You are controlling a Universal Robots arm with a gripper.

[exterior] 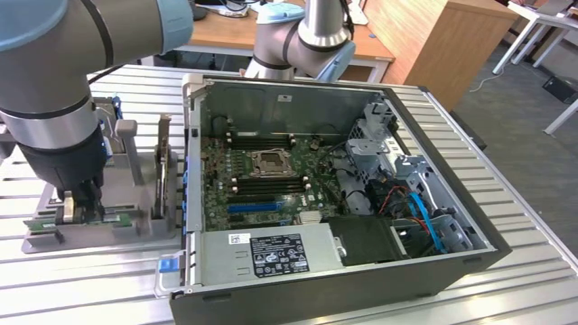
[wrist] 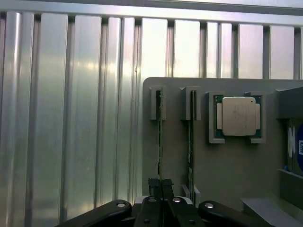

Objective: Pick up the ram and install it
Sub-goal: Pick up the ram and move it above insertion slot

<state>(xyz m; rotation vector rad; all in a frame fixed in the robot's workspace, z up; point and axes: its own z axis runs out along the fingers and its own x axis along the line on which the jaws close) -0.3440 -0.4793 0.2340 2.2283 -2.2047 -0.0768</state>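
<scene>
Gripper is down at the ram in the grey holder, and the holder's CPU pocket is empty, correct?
Not quite. The gripper is down at the ram in the holder, but the CPU pocket is not empty: the wrist view shows a CPU sitting in it.

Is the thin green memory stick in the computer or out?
Out: the thin green ram stick stands edgewise in the grey holder tray.

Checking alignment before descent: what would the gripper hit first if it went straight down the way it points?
Probably the ram standing on edge in the grey holder, directly under the gripper; depth is unclear, so it may already touch.
</scene>
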